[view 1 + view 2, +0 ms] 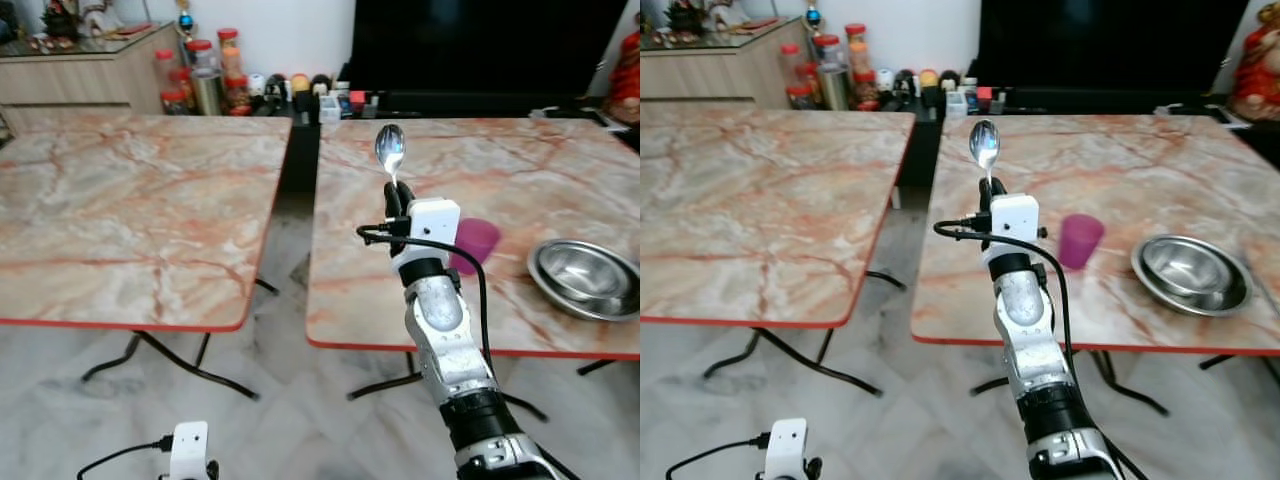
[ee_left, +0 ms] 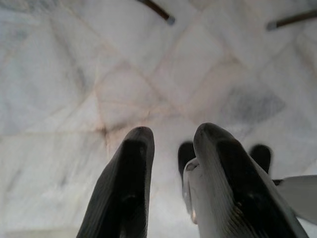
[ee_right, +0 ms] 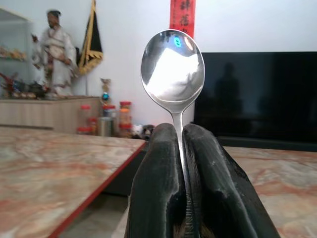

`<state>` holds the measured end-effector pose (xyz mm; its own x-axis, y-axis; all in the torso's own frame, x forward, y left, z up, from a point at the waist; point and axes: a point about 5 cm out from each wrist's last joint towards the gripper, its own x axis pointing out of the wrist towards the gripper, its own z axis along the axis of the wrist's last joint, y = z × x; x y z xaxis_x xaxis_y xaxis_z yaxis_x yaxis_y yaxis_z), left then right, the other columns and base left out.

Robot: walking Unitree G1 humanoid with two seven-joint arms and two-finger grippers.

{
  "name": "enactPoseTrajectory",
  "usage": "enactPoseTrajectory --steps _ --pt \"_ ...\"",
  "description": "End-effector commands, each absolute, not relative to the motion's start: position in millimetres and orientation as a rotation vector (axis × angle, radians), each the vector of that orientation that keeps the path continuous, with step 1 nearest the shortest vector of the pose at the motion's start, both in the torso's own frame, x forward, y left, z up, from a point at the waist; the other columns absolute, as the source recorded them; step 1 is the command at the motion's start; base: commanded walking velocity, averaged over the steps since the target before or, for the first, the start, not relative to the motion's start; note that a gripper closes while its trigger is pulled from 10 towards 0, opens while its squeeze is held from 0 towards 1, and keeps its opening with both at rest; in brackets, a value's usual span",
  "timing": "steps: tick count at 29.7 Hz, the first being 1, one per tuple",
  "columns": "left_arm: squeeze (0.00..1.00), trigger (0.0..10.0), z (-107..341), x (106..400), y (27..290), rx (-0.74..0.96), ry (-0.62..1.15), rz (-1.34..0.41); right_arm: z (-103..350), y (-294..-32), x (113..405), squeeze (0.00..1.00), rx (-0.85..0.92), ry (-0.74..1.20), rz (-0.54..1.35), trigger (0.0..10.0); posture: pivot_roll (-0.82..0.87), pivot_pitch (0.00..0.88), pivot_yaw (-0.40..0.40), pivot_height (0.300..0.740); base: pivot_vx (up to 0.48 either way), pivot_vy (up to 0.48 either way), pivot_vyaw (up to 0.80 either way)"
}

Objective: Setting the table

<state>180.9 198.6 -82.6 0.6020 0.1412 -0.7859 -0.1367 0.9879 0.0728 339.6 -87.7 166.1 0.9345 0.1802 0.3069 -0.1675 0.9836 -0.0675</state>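
A: Spoon (image 1: 390, 150) stands bowl-up, pinched by its handle in the right gripper (image 3: 182, 148), long axis running straight on from the fingers.

B: And the bowl (image 1: 1193, 272)?

A: On the table (image 1: 560, 160), off to that gripper's right, just past the cup (image 1: 1080, 240). Left gripper (image 2: 171, 163) hangs low, parted, holding nothing.

The right arm (image 1: 1025, 340) is made of rounded silver segments with a black ring joint low down. A white box (image 1: 1014, 219) sits at its wrist, and a black cable (image 1: 958, 233) loops out of it. The fingers (image 2: 130, 188) are long, black and faintly ribbed, and a second white box (image 1: 188, 446) with its own black cable is on the left wrist.
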Motion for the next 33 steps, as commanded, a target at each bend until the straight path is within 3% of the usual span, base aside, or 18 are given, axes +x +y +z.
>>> enactPoseTrajectory --steps 1,33 --pt "0.00 10.0 -81 185 199 0.027 0.907 0.146 172 -88 340 0.00 -0.040 -0.342 0.177 10.0 -0.06 0.000 0.024 0.740 0.000 -0.382 0.00" --pt "0.00 10.0 -80 187 200 0.029 0.905 0.146 166 -100 343 0.00 -0.053 -0.299 0.113 10.0 -0.06 0.000 0.026 0.740 0.000 -0.380 0.00"
